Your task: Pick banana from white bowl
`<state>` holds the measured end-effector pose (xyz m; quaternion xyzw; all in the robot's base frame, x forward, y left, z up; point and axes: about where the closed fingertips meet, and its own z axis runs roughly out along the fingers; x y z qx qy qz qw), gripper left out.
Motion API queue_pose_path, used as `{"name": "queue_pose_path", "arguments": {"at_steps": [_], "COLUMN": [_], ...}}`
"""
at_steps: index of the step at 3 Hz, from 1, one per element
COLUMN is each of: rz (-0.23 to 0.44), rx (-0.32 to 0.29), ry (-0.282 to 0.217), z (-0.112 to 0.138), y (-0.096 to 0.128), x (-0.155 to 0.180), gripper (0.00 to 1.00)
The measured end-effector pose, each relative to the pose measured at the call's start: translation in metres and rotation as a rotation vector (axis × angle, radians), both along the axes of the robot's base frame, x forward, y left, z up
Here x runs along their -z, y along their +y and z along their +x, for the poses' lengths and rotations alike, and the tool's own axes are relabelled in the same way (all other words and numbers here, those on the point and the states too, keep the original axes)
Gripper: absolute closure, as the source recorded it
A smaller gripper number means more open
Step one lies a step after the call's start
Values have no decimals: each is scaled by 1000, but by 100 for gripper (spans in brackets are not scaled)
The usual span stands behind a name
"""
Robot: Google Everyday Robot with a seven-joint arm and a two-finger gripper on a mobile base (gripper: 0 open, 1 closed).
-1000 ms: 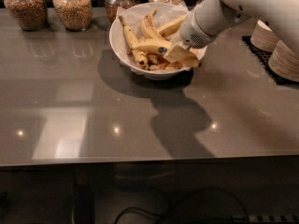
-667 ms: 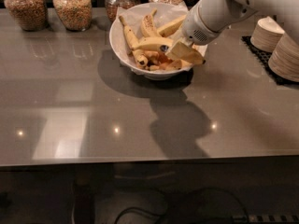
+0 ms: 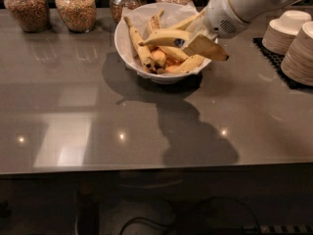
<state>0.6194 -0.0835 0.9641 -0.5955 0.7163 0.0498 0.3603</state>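
The white bowl [image 3: 120, 47] stands at the back middle of the grey counter, lined with white paper. The banana [image 3: 164, 37], long and yellow with a small dark-blue sticker, lies roughly level above the other fruit in the bowl. My gripper [image 3: 194, 45] comes in from the upper right on a white arm and is shut on the banana's middle, over the bowl's right side. The banana's right end sticks out past the bowl's rim. Spotted, browner bananas [image 3: 139, 47] stay in the bowl beneath.
Several glass jars of grains [image 3: 76, 6] line the counter's back edge at the left. Stacks of off-white paper bowls [image 3: 298, 50] sit on a black mat [image 3: 273, 58] at the right. The counter's front edge runs across the lower part of the view.
The gripper has risen a little from inside the bowl, and the stickered banana has come up with it, now held level above the other bananas.
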Motion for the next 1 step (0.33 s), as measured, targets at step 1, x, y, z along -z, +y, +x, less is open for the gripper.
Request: {"name": "queue_pose_path", "arguments": {"at_steps": [1], "rz": [-1], "rx": [-79], "ry": [-12], "z": [-41], "y": [-5], "x": [-19], "gripper": [100]}}
